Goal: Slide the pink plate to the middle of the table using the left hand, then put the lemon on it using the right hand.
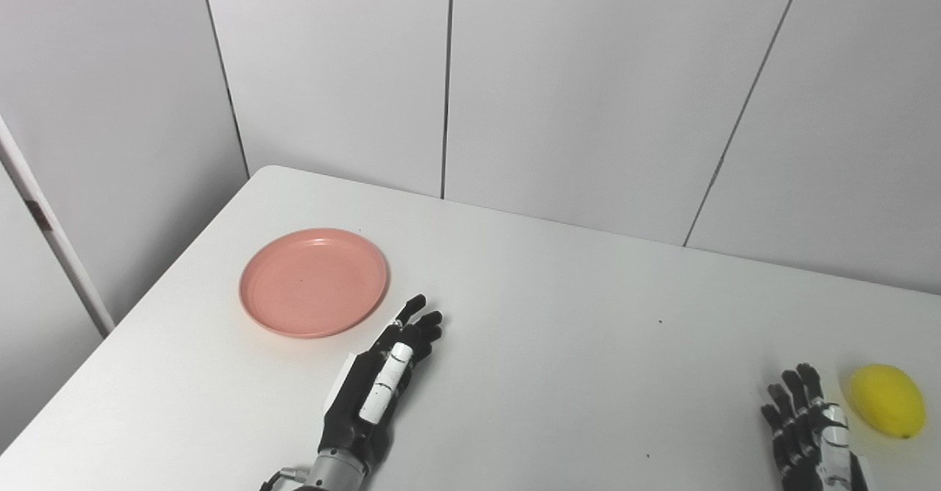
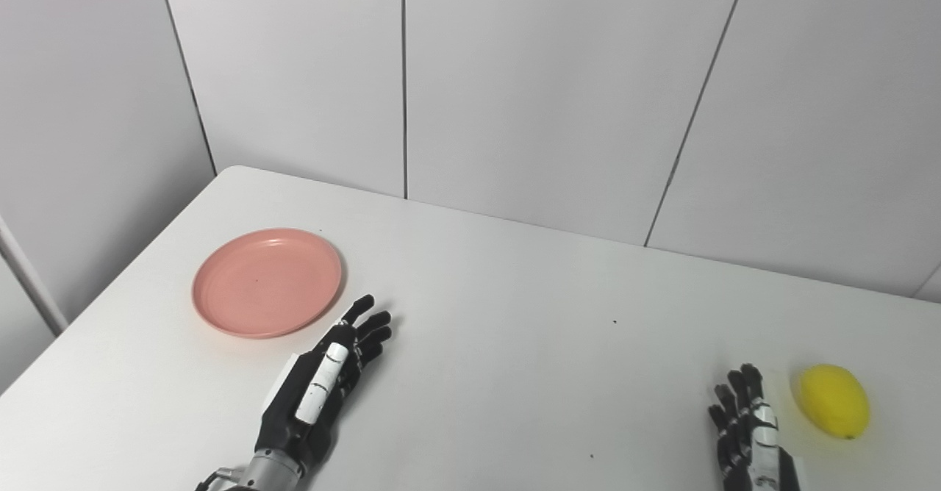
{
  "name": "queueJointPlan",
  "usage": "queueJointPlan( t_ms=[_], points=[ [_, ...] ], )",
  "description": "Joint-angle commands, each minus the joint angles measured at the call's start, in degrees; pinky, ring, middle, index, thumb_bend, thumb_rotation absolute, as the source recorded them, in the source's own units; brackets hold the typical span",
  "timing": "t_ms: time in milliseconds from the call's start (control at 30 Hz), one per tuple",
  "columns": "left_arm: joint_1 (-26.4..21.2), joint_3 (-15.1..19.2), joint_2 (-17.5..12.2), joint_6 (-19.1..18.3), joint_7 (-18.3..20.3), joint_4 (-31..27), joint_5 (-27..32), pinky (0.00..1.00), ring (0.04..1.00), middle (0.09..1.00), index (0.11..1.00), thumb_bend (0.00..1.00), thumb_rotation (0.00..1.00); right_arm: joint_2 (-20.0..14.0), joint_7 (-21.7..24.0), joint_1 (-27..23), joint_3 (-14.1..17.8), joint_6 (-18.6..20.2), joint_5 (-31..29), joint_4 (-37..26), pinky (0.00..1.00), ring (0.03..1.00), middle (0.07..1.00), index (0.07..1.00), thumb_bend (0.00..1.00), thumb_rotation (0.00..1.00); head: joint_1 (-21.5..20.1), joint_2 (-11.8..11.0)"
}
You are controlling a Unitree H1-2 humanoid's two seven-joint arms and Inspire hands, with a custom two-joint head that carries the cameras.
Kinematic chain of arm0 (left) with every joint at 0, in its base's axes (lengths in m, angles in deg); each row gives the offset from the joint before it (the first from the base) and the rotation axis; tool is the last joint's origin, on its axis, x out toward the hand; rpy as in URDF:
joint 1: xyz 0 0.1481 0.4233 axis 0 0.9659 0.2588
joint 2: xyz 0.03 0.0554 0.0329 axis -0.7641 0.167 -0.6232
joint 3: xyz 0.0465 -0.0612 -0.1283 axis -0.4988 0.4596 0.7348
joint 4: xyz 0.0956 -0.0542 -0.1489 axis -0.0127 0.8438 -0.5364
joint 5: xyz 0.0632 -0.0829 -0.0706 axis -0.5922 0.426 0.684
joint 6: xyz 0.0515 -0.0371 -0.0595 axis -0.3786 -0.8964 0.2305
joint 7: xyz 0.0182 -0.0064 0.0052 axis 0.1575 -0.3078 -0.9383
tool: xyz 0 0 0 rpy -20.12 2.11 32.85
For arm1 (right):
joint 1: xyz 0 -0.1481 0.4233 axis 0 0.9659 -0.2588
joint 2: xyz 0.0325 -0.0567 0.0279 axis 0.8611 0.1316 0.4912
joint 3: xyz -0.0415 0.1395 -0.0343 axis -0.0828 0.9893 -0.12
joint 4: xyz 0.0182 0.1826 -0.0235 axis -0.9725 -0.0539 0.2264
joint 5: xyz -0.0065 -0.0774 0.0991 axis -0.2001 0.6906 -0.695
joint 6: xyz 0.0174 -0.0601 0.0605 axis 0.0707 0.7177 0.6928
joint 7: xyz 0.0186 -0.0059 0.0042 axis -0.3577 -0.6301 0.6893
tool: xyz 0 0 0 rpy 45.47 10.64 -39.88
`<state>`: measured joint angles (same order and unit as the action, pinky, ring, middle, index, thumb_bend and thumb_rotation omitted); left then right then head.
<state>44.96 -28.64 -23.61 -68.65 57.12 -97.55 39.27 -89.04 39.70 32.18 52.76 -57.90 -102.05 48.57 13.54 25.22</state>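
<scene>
Left eye view: we see pink plate (image 1: 313, 282) flat on table (image 1: 559, 373), far left, well off middle. Our left hand (image 1: 382, 388) hovers just beside plate's near right rim, fingers extended and apart, holding nothing, apparently not touching plate

Right eye view: lemon (image 2: 834, 401) lies on table at right, near edge. Our right hand (image 2: 748, 432) sits just beside lemon on its left, fingers spread upward, empty, small gap between

We judge nothing done yet: plate slide pending, then lemon pickup and placing
</scene>
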Motion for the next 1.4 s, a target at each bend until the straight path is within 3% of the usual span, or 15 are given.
queueJointPlan(
  t_ms=[0, 300, 633, 800, 933, 1200, 1367],
  points=[
    [-1.24, 0.72, -0.93, -1.54, 0.18, -3.45, 1.39, 0.95, 0.896, 0.888, 0.901, 0.90, 0.81, 1.40, -0.03, 3.24, -0.27, -0.29, -0.41, 3.18, 1.00, 0.982, 0.983, 0.987, 0.66, 1.00, 0.03, 0.10],
    [-9.05, 3.63, -3.57, -8.78, -0.52, -7.15, 2.23, 0.91, 0.888, 0.892, 0.900, 0.98, 0.92, 1.75, -0.53, 3.52, -0.58, 0.24, 0.55, 2.36, 1.00, 0.975, 0.978, 0.979, 0.67, 1.00, 0.15, -0.05],
    [-18.73, 8.07, -7.96, -17.05, -0.56, -10.22, 6.59, 0.94, 0.915, 0.907, 0.902, 1.00, 0.93, 2.29, -1.10, 3.61, -1.00, 0.24, 1.01, 2.07, 1.00, 0.969, 0.972, 0.971, 0.65, 1.00, -0.24, -0.39],
    [-24.64, 13.84, -12.78, -15.67, 0.34, -3.15, 11.26, 0.85, 0.859, 0.863, 0.873, 1.00, 0.95, 2.47, -0.94, 3.46, -0.99, -0.11, 0.71, 2.27, 1.00, 0.971, 0.977, 0.969, 0.63, 1.00, -0.30, -0.59],
    [-28.62, 17.44, -14.91, -13.65, -0.01, 2.57, 12.67, 0.76, 0.786, 0.788, 0.786, 1.00, 0.94, 2.45, -0.77, 3.47, -1.04, -0.38, 0.74, 2.30, 1.00, 0.968, 0.977, 0.971, 0.63, 1.00, -0.39, -0.58],
    [-33.84, 20.35, -18.92, -12.35, 0.16, 9.36, 11.99, 0.70, 0.745, 0.746, 0.733, 1.00, 0.90, 2.30, -0.84, 3.50, -0.93, 0.17, 0.67, 2.01, 1.00, 0.968, 0.975, 0.969, 0.63, 1.00, -0.08, -0.67],
    [-35.82, 20.71, -23.23, -9.98, 1.66, 15.16, 10.81, 0.72, 0.748, 0.738, 0.766, 1.00, 0.92, 2.23, -0.83, 3.47, -0.90, 0.32, 0.65, 2.14, 1.00, 0.969, 0.978, 0.967, 0.63, 1.00, 0.19, -0.80]
  ],
)
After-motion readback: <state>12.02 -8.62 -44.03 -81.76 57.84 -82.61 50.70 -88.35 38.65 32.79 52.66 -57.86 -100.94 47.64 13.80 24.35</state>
